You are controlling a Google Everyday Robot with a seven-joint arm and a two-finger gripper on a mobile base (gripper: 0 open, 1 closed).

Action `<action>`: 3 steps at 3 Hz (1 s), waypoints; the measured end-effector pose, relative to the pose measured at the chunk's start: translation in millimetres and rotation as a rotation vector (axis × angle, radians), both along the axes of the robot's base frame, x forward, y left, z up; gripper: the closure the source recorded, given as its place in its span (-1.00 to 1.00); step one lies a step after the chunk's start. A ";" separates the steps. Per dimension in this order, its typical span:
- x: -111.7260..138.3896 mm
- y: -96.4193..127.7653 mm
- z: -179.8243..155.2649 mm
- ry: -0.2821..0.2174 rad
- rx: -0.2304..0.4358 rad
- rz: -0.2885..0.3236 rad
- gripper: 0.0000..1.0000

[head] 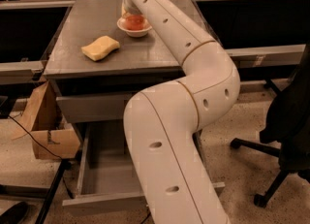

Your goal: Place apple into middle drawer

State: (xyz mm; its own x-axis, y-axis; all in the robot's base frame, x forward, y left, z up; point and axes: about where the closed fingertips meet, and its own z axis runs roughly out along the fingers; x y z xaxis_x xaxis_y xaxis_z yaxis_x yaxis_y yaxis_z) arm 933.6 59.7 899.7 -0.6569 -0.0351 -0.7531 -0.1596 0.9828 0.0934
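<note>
Down at the far side of the grey metal table (87, 19) sits the robot's end effector (127, 12), right at the small white bowl (138, 32); whether it is apart or together I cannot tell. From the left: a brown cardboard box (46, 133) on the floor, then a yellow wavy-edged sponge (100, 47) on the table, then the round red-orange apple (134, 22) inside the bowl. Below, the wide grey middle drawer (104, 172) stands pulled open, partly hidden by the thick white arm (193, 121). A black office chair (290, 121) stands at right.
</note>
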 end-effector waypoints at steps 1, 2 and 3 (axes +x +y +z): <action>1.9 -9.8 31.8 -0.064 -0.008 -0.021 1.00; -3.1 -22.1 68.4 -0.124 -0.019 -0.034 1.00; -19.3 -35.2 105.3 -0.172 -0.018 -0.021 1.00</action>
State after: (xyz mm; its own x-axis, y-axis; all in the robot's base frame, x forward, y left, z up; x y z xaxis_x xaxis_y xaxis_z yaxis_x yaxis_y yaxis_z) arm 914.3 24.5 1005.0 -0.5195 -0.0368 -0.8537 -0.1509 0.9873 0.0492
